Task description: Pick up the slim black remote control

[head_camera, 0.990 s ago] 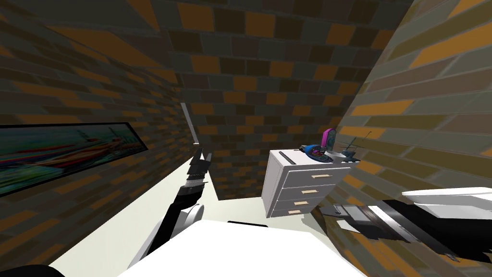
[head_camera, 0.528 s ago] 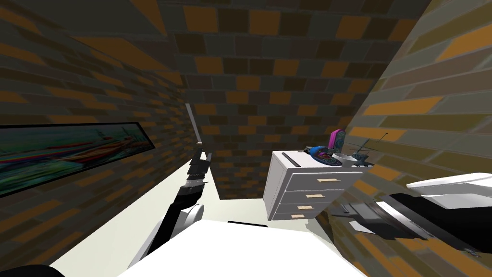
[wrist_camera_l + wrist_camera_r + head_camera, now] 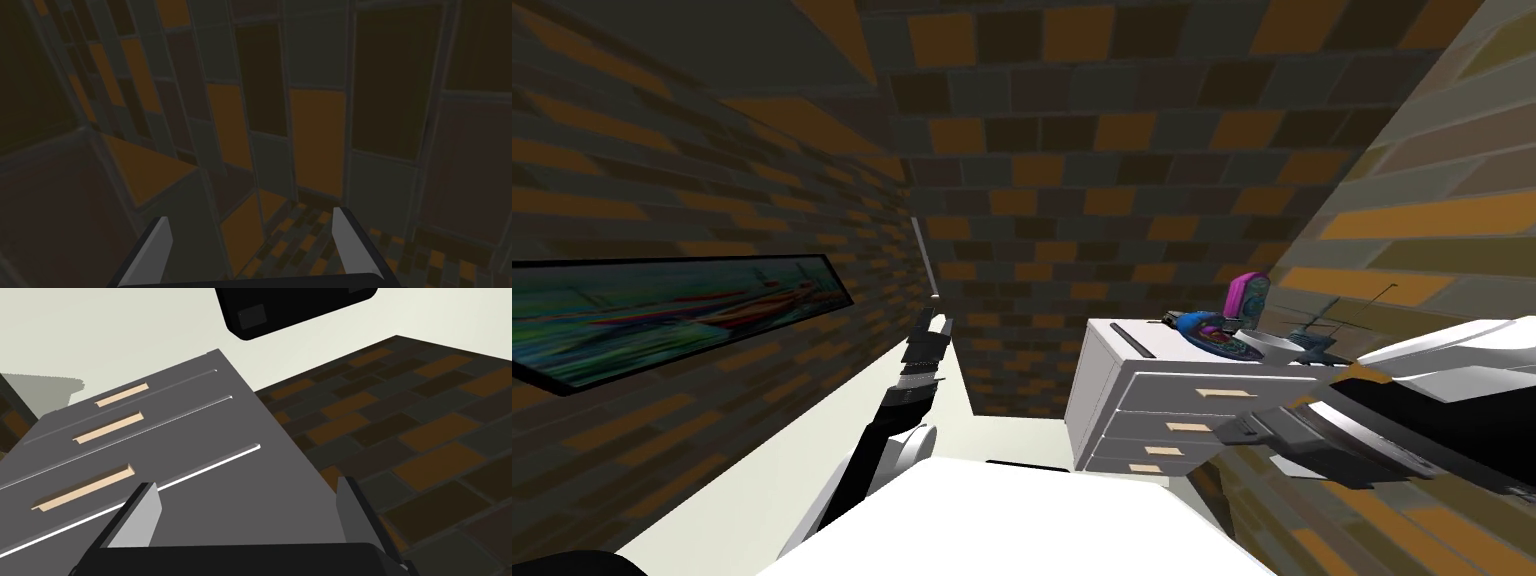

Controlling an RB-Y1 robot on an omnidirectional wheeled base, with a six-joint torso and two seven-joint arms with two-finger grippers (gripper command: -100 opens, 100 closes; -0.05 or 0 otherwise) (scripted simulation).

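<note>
Right end effector: fingers spread wide, nothing held. Over the last second I have raised its arm from low at my side to across the dresser front, which has four drawers and four handles. Left end effector: wide open, empty, up by the wall. One remote lies on the dresser top toward my left, untouched, so the reach is unfinished. Beyond it is clutter, at least three items.
</note>
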